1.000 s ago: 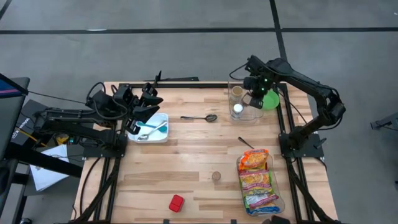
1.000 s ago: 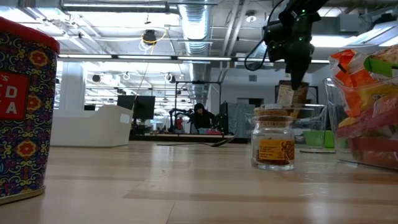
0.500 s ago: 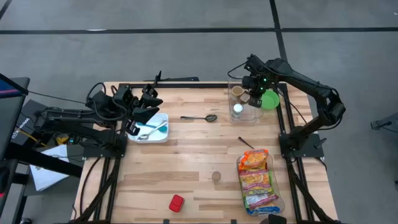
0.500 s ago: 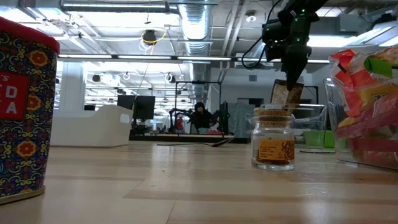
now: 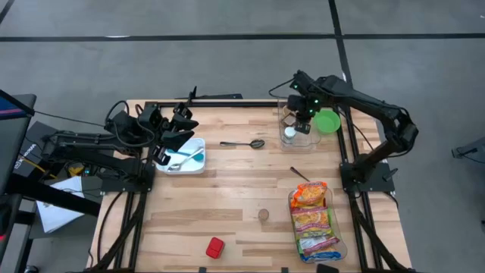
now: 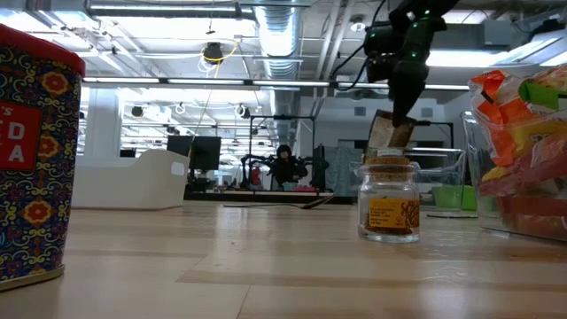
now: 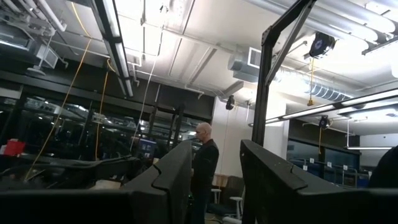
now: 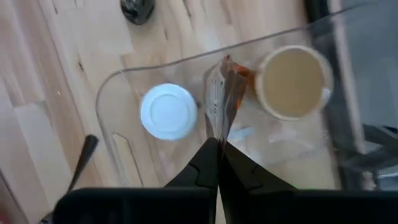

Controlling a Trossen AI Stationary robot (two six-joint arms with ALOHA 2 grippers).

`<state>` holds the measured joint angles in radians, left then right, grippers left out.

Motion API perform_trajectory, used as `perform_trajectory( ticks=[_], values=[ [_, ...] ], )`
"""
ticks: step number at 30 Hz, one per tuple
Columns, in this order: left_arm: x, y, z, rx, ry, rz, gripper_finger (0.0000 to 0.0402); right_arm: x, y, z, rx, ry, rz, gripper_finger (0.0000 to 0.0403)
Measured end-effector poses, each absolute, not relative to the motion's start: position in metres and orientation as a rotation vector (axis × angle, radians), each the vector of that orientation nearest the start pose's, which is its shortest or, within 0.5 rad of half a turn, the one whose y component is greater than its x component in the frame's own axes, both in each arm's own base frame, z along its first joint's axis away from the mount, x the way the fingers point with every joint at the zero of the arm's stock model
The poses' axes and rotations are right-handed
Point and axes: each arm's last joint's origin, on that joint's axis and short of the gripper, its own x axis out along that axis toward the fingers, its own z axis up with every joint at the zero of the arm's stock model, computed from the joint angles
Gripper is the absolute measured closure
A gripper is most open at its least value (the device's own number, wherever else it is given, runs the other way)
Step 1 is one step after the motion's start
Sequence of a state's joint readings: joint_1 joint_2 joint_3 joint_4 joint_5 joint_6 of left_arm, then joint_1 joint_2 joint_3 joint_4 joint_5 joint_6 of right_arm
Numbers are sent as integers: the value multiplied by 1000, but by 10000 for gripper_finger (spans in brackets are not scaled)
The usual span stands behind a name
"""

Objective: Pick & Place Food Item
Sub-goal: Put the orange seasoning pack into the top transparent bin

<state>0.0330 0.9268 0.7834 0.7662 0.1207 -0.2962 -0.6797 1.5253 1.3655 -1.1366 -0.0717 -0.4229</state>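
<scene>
My right gripper (image 5: 303, 112) is shut on a small brown food packet (image 8: 222, 93) that hangs over a clear bin (image 5: 297, 140) at the table's far right. Inside the bin stand a white-lidded jar (image 8: 168, 111) and a beige-topped jar (image 8: 292, 81). The low view shows the packet (image 6: 386, 135) dangling under the right gripper (image 6: 400, 111). My left gripper (image 5: 186, 120) waits at the far left above a white tray (image 5: 198, 165). It is open, pointing upward into the room, with nothing between its fingers (image 7: 177, 180). My right gripper pinches the packet's upper edge (image 8: 219, 134) between its two fingers. It comes from above and points steeply down. The packet hangs below the fingertips, tilted, touching neither of the two jars in the bin.
A spoon (image 5: 246, 143) lies left of the bin and a green bowl (image 5: 329, 121) sits to its right. Noodle packs (image 5: 312, 220) fill a clear container at the near right. A small corked jar (image 5: 263, 214) and a red tin (image 5: 215, 247) stand near the front.
My right gripper has carried the packet a little toward the table's left, staying over the clear bin, and has tipped slightly. The packet still hangs below the shut fingers and has swung with the move.
</scene>
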Motion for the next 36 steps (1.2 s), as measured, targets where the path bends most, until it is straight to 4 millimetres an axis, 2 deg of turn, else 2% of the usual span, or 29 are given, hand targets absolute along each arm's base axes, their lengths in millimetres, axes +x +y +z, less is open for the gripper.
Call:
perform_trajectory(
  ticks=[9,21,30,36],
  values=[
    [191,3,395,-239,-603,-176,271,247,-179,267,115,1388,-250,403],
    [191,3,395,-239,-601,-176,271,258,-186,249,121,1416,-237,403],
    [192,3,394,-240,-593,-175,271,261,-186,249,130,1392,-251,401],
    [193,3,393,-242,-575,-173,271,261,-187,249,172,1374,-270,377]
  ],
)
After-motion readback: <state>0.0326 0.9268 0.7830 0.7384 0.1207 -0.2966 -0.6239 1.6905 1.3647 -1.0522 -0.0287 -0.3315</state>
